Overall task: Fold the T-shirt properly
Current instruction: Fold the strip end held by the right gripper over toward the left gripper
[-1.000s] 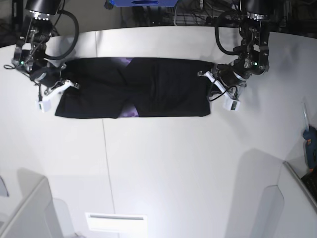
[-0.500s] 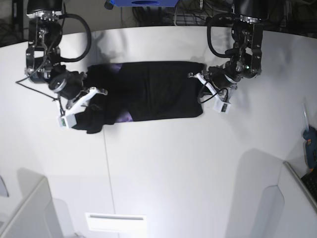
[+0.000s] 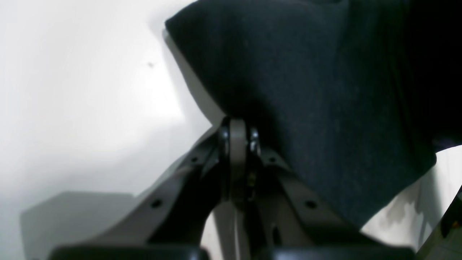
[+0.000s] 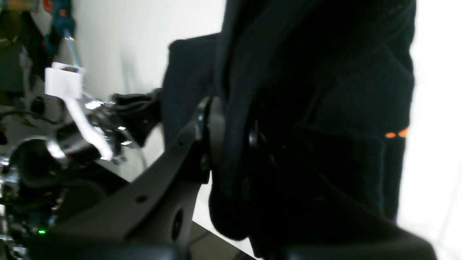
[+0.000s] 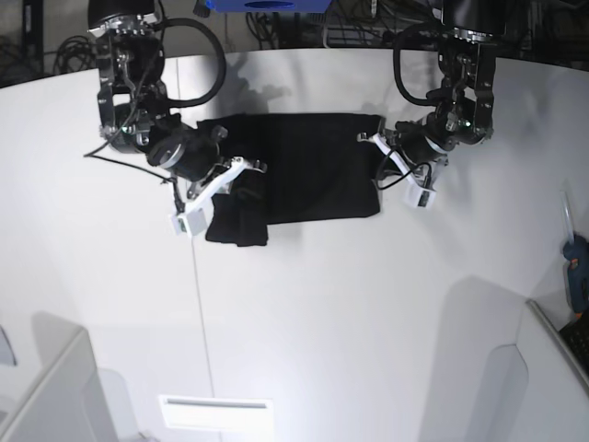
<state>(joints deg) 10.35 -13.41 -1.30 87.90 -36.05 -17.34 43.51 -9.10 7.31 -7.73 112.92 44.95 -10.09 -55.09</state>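
The black T-shirt (image 5: 313, 166) lies as a folded band at the back of the white table (image 5: 322, 304). My right gripper (image 5: 239, 182), on the base view's left, is shut on the shirt's left end, which hangs bunched from it over the band. In the right wrist view the gripper (image 4: 227, 133) pinches thick dark cloth (image 4: 343, 108) with a small orange spot of print (image 4: 395, 134). My left gripper (image 5: 379, 158) is shut on the shirt's right edge. In the left wrist view the gripper (image 3: 236, 126) pinches the cloth (image 3: 325, 90) just above the table.
A blue-handled tool (image 5: 577, 272) lies at the table's right edge. A white slot plate (image 5: 216, 412) sits near the front edge. A seam (image 5: 198, 304) runs front to back. Grey panels stand at both lower corners. A blue object (image 5: 267, 5) is behind the table.
My right gripper has carried the shirt's left end further right, over the band, so the shirt covers less width. My left gripper has stayed at the right edge.
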